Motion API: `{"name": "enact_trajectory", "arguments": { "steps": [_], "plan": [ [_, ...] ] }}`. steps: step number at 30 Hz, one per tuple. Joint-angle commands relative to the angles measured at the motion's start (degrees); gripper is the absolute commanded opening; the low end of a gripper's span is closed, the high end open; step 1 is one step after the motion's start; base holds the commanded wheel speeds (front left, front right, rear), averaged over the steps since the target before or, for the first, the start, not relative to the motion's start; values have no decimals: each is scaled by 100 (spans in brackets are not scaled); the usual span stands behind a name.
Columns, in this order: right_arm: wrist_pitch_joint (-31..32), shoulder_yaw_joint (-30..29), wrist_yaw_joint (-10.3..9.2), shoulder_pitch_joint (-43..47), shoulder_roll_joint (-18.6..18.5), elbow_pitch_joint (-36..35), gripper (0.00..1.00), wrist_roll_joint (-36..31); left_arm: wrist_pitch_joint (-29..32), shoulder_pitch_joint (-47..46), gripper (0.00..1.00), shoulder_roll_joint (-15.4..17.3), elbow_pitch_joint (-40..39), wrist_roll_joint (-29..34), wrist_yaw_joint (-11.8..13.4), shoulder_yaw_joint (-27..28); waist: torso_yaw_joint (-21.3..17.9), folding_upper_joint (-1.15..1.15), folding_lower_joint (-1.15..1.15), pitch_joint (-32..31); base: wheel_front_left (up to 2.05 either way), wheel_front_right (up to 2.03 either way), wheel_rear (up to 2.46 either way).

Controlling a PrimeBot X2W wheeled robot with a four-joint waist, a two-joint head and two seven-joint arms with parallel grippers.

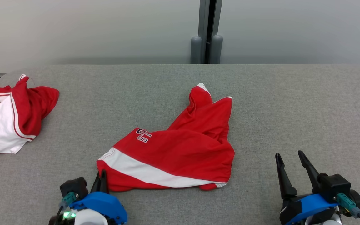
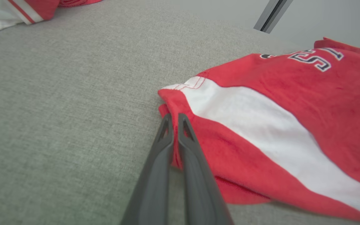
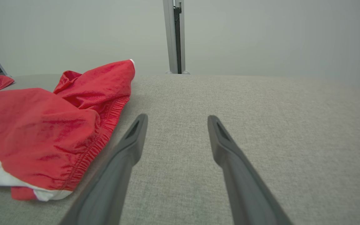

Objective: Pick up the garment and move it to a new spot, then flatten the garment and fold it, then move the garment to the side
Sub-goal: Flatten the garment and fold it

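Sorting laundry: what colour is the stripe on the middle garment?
White stripe on red garment; left wrist view.

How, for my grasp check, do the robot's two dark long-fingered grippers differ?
The left gripper is shut; the right gripper is open. The left gripper pinches the near corner of the red, white-striped fabric garment; the right gripper holds nothing, beside that garment. Both sit low over the grey fabric tabletop.
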Motion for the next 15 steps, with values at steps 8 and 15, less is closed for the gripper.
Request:
{"name": "enact_trajectory", "arguments": {
  "steps": [8, 15],
  "plan": [
    [-3, -37, 1, -37, -11, 90, 100, -23, -27, 449, 100, -197, -154, 23, -171, 598, -22, 0, 0, 16, 0, 0, 0],
    [-3, -57, 1, -21, -11, 99, 100, 44, -27, 731, 100, -283, -978, 627, -429, 1203, -8, 0, 0, -53, 0, 0, 0]
  ]
}}
